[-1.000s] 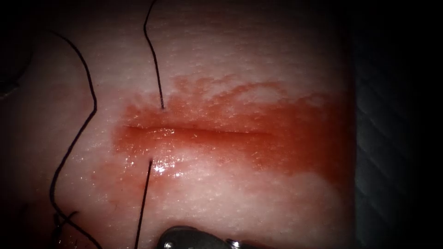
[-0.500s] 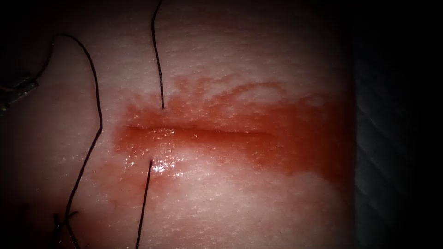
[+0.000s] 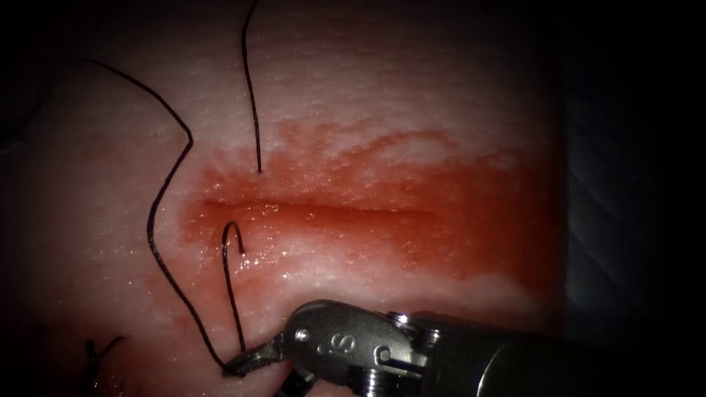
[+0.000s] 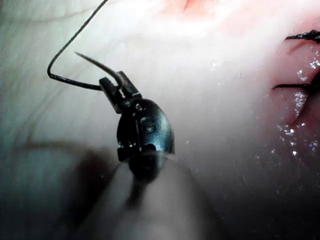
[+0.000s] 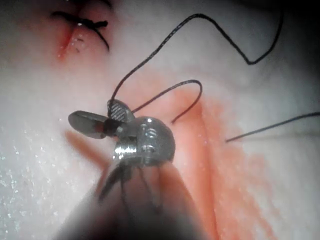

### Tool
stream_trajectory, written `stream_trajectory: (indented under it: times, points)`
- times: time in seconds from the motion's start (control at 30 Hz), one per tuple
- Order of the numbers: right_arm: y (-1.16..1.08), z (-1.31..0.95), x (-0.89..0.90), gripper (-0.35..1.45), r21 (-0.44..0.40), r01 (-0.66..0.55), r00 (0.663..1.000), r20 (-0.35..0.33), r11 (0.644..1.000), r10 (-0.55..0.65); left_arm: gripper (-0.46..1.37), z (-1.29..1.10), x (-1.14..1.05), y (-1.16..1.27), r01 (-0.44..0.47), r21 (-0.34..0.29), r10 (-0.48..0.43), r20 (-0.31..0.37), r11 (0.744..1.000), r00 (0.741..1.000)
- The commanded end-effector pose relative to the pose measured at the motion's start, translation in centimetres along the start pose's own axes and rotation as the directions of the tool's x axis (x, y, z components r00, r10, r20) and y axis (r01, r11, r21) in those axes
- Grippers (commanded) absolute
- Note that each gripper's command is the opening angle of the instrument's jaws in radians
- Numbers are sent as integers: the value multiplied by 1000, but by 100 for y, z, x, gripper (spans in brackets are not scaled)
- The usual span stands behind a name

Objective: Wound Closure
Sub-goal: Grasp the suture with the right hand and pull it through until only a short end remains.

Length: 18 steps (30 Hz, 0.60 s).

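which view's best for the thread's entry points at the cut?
Endoscope view: thread enters tissue above and below the cut. Right wrist view shows both, obliquely. Left wrist view shows thread beside the needle in the jaws of the left tool.

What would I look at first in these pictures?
The long cut across the tissue, with red fluid around it, stands out first. Black thread enters the tissue above the cut, comes out below it, and runs down to the right arm's open pincer at the endoscope view's bottom. The left arm's pincer is shut on the curved needle near its thread end, outside the tissue.
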Motion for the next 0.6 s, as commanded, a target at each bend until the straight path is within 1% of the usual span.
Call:
stream_trajectory:
  times: [0.03, 0.1, 0.17, 0.2, 0.23, 0.27, 0.3, 0.37, 0.43, 0.47, 0.5, 0.57, 0.6]
  points:
    - [2, -11, -3, 128, -19, -14, 1000, -24, 1000, 13, -35, -2, -1, -4, -3, 4, 3, 4, 1000, 1000]
    - [2, -23, -7, 130, -39, -25, 999, -38, 999, 23, -35, -4, -2, -9, -9, 13, 9, 6, 1000, 1000]
    - [-1, -41, -12, 135, -67, -47, 998, -53, 997, 44, -35, -8, -2, -18, -14, 27, 14, 12, 1000, 1000]
    - [-1, -43, -12, 135, -69, -49, 997, -56, 996, 45, -35, -8, -2, -19, -14, 29, 14, 13, 999, 1000]
    - [-4, -52, -14, 136, -78, -52, 997, -65, 996, 47, -35, -10, -1, -25, -20, 34, 19, 16, 999, 1000]
    - [-5, -55, -14, 136, -81, -55, 996, -70, 995, 49, -35, -11, -1, -27, -26, 38, 25, 18, 999, 1000]
    - [-7, -65, -15, 130, -90, -65, 994, -95, 994, 56, -35, -12, 0, -33, -32, 45, 31, 22, 998, 999]
    - [-6, -74, -18, 122, -103, -71, 992, -116, 992, 58, -35, -15, 0, -41, -39, 51, 37, 25, 998, 999]
    - [-3, -83, -21, 128, -117, -82, 990, -122, 990, 67, -35, -18, -1, -47, -39, 60, 38, 29, 997, 999]
    - [-2, -86, -22, 127, -120, -85, 990, -125, 989, 70, -35, -19, -2, -49, -46, 65, 44, 30, 997, 999]
    - [0, -94, -25, 123, -126, -92, 988, -135, 988, 75, -35, -20, -3, -51, -46, 68, 44, 31, 997, 999]
    - [5, -107, -30, 122, -138, -105, 985, -153, 985, 83, -35, -21, -4, -53, -45, 71, 43, 32, 996, 999]
    - [8, -113, -31, 115, -144, -111, 984, -155, 983, 88, -35, -21, -4, -53, -45, 73, 43, 32, 996, 999]
